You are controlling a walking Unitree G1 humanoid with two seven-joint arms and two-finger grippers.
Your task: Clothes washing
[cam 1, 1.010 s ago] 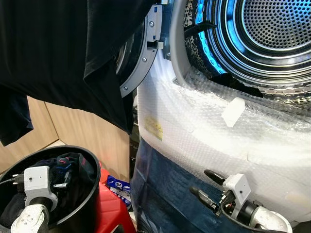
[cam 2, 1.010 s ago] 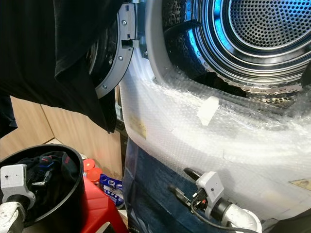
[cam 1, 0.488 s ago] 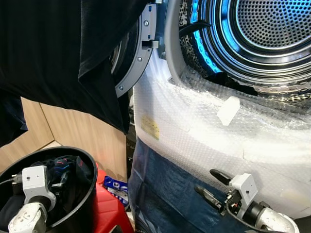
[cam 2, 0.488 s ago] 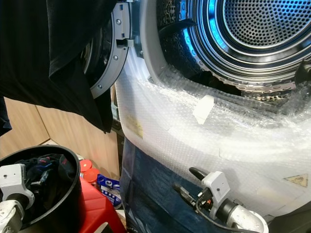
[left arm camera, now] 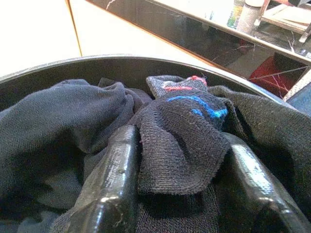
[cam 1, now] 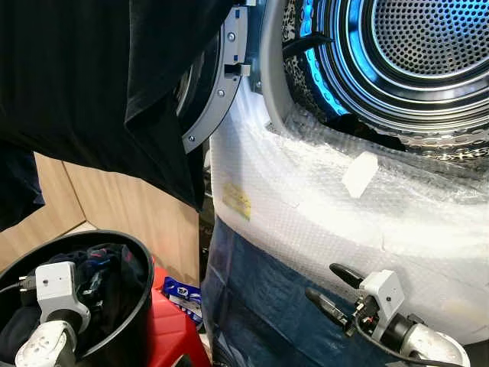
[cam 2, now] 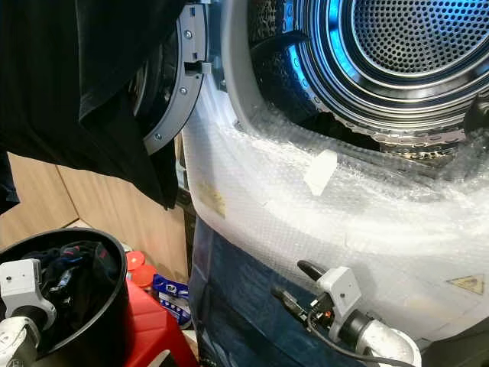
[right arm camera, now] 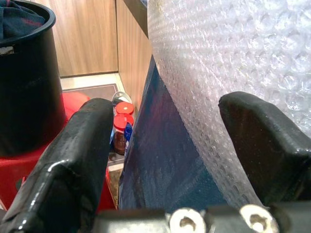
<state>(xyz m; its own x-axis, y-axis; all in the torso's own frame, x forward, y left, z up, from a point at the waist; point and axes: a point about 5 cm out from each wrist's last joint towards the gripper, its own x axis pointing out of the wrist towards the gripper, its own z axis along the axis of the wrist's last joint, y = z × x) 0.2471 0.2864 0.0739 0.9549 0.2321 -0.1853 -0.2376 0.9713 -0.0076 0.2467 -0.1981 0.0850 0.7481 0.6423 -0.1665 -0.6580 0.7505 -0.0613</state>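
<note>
Left gripper [left arm camera: 177, 194] reaches into the black bucket [cam 1: 130, 321], its spread fingers straddling a dark sock [left arm camera: 182, 141] with blue and red stripes lying on the laundry pile; whether they pinch it cannot be told. Right gripper [cam 1: 328, 290] hangs released beside the bubble-wrapped washing machine [cam 1: 321, 191]. A black garment [cam 1: 84, 84] covers the open door [cam 1: 218, 84]. Red-capped bottles [right arm camera: 121, 124] stand beside a red stool [cam 1: 172, 329].

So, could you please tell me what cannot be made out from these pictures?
- Bottom of the black bucket: hidden under the dark clothes, left wrist view.
- Whether the left gripper actually pinches the striped sock: its fingertips are buried in cloth.
- Washer door: mostly covered by the hanging black garment, eye views.
- Upper drum: cut off by the top edge.
- Yellow label: text too small.
</note>
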